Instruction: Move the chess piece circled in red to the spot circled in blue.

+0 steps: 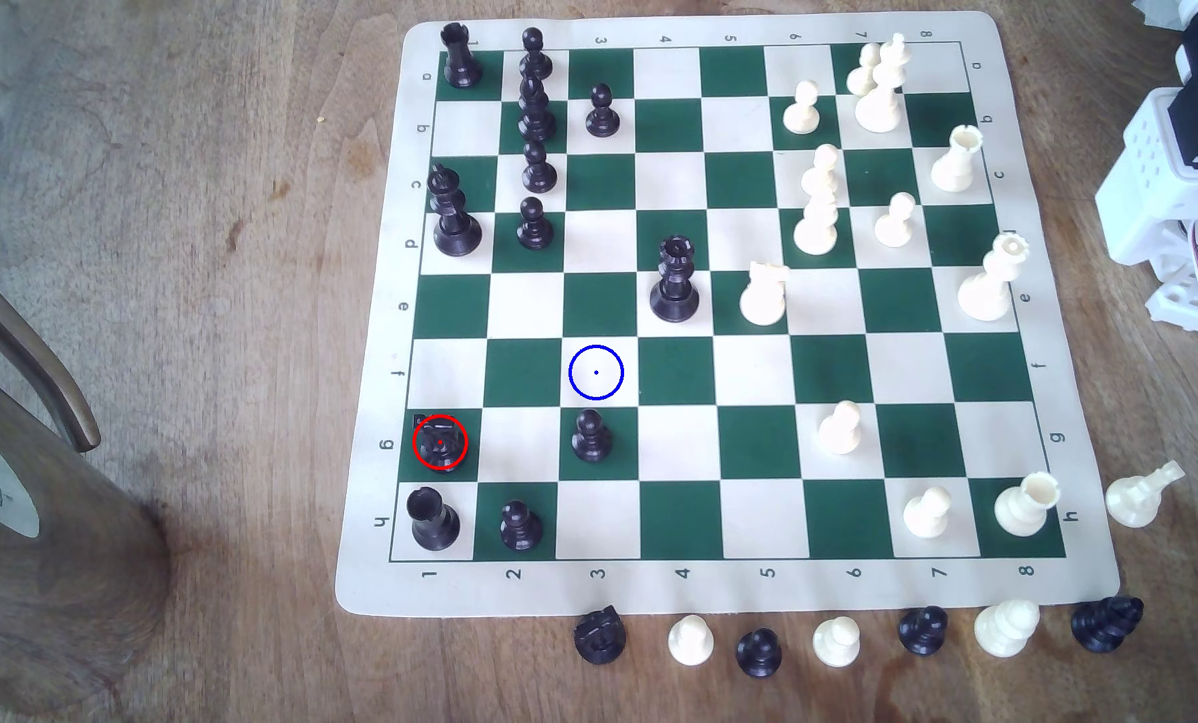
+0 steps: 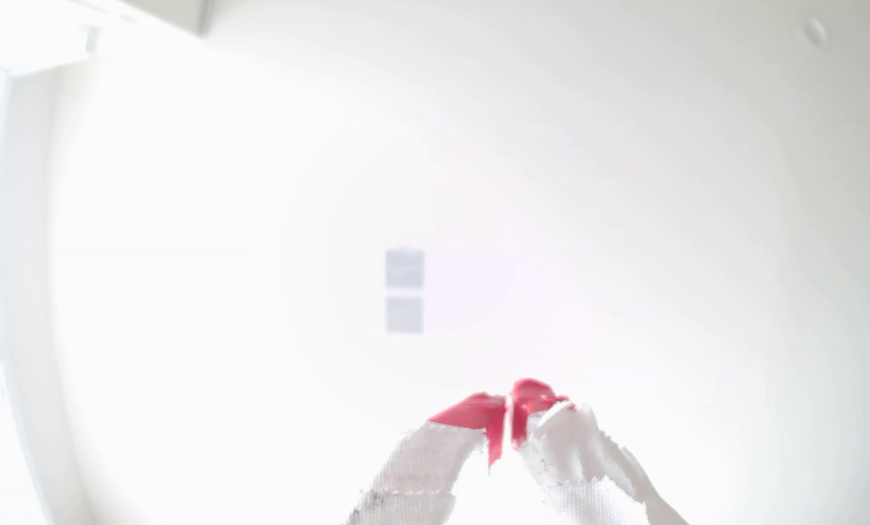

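The chess piece circled in red [image 1: 440,445] is a small black knight on a dark green square at the exterior view's lower left of the board, in row g, column 1. The spot circled in blue [image 1: 596,372] is a bare cream square two columns to the right and one row up. My gripper [image 2: 507,404] faces a bright white wall in the wrist view; its red-tipped, white-wrapped fingers [image 2: 478,411] meet at the tips with nothing between them. The arm's white base [image 1: 1187,201] stands off the board at the exterior view's right edge.
A black pawn [image 1: 590,436] stands just below the blue-ringed square, and a black rook [image 1: 432,518] and pawn [image 1: 519,525] sit below the knight. A black queen [image 1: 675,279] stands mid-board. Captured pieces [image 1: 839,639] line the mat's near edge. A shiny metal container [image 1: 46,556] rises at the left.
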{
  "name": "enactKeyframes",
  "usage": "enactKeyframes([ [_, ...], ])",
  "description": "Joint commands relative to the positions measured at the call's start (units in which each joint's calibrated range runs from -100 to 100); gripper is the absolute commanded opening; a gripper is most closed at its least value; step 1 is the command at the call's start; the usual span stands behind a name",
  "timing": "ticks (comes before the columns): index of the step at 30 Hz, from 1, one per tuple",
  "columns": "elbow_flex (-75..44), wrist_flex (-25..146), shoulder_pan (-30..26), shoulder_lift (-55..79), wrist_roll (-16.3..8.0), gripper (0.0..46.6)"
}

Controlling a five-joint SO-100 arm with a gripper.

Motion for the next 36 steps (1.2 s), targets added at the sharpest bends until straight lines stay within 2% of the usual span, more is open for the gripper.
enactKeyframes([
  [1, 0.90, 9.49, 0.22, 0.22, 0.24, 0.2],
  [3, 0.81, 13.17, -0.09, 0.31, 0.54, 0.2],
  [4, -0.55, 19.64, -2.43, 0.31, 0.83, 2.6],
  [5, -1.73, 24.39, -4.55, 0.31, 1.81, 0.5],
  [6, -3.72, 29.72, -7.21, 0.31, 3.96, 0.2],
  [8, -6.89, 34.55, -9.08, 0.31, 5.52, 0.2],
  [14, -14.33, 56.25, -10.41, 0.39, 7.67, 0.2],
  [18, -19.31, 69.52, -8.61, 0.39, 8.99, 0.2],
  [23, -32.28, 91.63, -8.38, 2.60, 9.38, 0.2],
  [26, -37.54, 104.74, -6.97, 0.39, 9.38, 0.5],
  [29, -41.71, 109.24, -7.05, 2.43, 8.94, 0.2],
  [33, -46.24, 120.71, -7.99, 4.13, 4.64, 0.3],
  [35, -42.89, 118.33, -7.68, 1.41, 0.98, 6.4],
  [36, -39.99, 115.30, -7.05, 0.39, 0.63, 8.2],
])
